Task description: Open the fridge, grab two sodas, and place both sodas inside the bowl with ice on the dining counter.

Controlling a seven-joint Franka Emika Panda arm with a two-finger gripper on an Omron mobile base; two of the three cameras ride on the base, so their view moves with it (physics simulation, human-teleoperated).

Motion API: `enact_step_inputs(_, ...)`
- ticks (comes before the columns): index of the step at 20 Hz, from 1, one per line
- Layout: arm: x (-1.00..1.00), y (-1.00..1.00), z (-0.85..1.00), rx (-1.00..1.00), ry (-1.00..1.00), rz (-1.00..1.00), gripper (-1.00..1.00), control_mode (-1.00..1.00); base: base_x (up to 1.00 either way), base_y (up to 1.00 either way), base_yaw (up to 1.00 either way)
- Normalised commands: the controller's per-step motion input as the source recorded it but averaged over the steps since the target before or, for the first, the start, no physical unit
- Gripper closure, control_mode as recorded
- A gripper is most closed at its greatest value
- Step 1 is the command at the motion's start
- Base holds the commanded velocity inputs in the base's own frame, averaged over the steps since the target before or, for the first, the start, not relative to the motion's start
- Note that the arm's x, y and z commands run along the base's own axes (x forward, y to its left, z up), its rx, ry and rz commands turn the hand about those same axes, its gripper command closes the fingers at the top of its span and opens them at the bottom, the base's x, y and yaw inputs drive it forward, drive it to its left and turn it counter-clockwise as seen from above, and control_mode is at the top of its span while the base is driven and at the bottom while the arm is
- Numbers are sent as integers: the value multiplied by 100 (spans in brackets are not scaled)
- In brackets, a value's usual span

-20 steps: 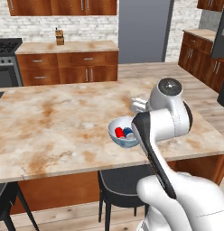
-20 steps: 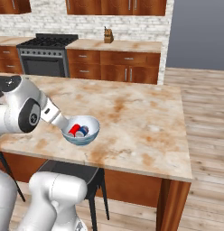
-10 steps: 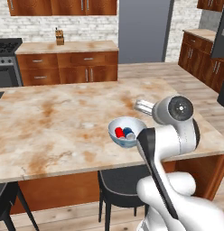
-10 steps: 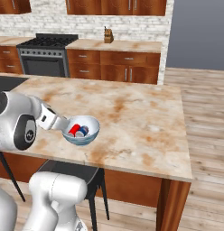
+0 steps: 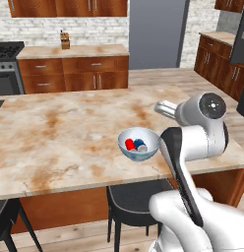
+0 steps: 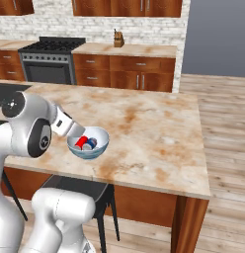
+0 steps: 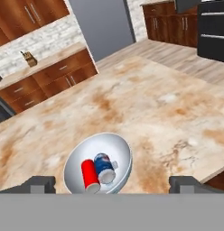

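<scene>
The pale blue-white bowl (image 5: 138, 144) (image 6: 88, 143) (image 7: 98, 163) stands near the front edge of the dining counter (image 5: 60, 128) (image 6: 149, 128) (image 7: 145, 103). Both sodas lie side by side in it, the red can (image 5: 129, 144) (image 6: 80, 142) (image 7: 89, 174) and the dark blue can (image 5: 140, 145) (image 6: 91, 143) (image 7: 105, 166). My gripper (image 7: 113, 184) hangs open above and just short of the bowl, with nothing between its fingertips (image 7: 41, 182). The black fridge (image 5: 158, 32) (image 6: 218, 37) (image 7: 102, 25) stands at the right of the room.
A black stool (image 5: 134, 199) (image 6: 77, 185) sits under the counter's front edge below the bowl. Wall counters with wood drawers (image 5: 75, 74) (image 6: 129, 74), a knife block (image 5: 65, 40) and a stove (image 6: 50, 62) line the back wall. Dark wood cabinets (image 5: 217, 61) stand at the right.
My arm has moved only slightly, keeping the hand near the bowl. The bowl and both cans have not moved.
</scene>
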Motion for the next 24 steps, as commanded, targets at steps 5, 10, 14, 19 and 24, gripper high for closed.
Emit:
enact_step_inputs(5,-8,-2,10,17,19,4,-100,-100,0,0,0)
enact_step_inputs(10,-11,0,0,1,11,18,-100,-100,0,0,0)
enact_step_inputs(14,-13,0,0,0,12,15,-100,-100,0,0,0)
enact_step_inputs(19,-23,0,-2,0,9,12,-100,-100,0,0,0)
enact_step_inputs(24,-35,3,-8,-2,3,5,-100,-100,0,0,0)
